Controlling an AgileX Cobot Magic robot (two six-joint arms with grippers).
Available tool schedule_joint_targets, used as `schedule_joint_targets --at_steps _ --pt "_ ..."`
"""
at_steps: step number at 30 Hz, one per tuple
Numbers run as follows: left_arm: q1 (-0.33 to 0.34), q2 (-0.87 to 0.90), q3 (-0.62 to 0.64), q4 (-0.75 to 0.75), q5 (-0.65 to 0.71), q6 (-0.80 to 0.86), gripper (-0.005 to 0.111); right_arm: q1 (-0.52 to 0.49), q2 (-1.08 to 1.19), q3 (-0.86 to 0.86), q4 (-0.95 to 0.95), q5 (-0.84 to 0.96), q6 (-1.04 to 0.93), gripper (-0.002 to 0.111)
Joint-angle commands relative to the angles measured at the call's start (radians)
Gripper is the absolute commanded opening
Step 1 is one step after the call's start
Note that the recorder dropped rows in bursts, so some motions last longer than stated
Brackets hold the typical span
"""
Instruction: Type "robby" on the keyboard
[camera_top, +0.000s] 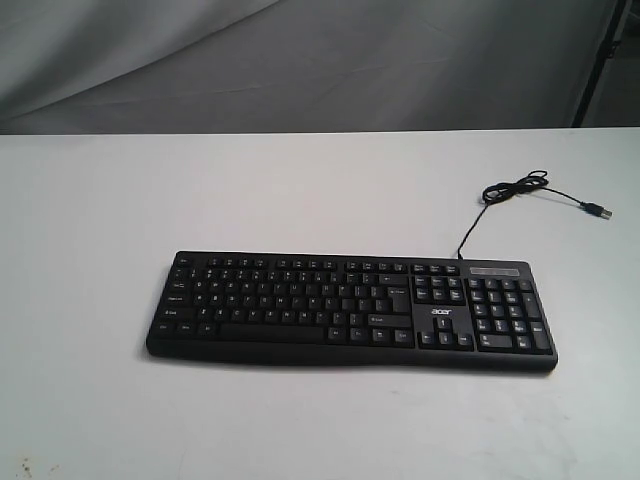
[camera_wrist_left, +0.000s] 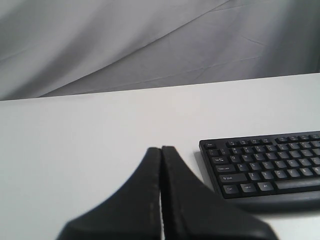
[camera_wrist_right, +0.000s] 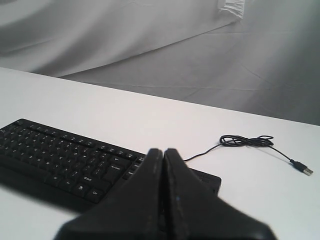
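Observation:
The black full-size keyboard (camera_top: 350, 310) lies flat on the white table, number pad and small white logo toward the right in the exterior view. Its thin black cable (camera_top: 520, 190) coils behind it and ends in a USB plug (camera_top: 598, 211). Neither gripper appears in the exterior view. In the left wrist view my left gripper (camera_wrist_left: 161, 148) is shut and empty, held off the keyboard's (camera_wrist_left: 265, 167) Ctrl-and-Shift end. My right gripper (camera_wrist_right: 162, 150) is also shut with nothing in it, hanging near the keyboard's (camera_wrist_right: 60, 155) number-pad end, which its fingers partly hide.
The white table (camera_top: 100, 200) spreads on all sides of the keyboard. A grey draped cloth (camera_top: 300, 60) forms the backdrop behind the far edge. A dark stand leg (camera_top: 598, 60) rises at the back right. The coiled cable (camera_wrist_right: 247, 141) lies beyond the right gripper.

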Motion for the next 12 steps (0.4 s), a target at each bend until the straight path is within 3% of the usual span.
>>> schedule_joint_targets --at_steps 1,12 --pt "-0.006 -0.003 0.004 0.005 -0.007 -0.003 0.000 -0.007 -0.006 0.004 0.008 0.004 0.000 0.000" --pt "-0.006 -0.003 0.004 0.005 -0.007 -0.003 0.000 -0.007 -0.006 0.004 0.014 0.004 -0.002 0.000"
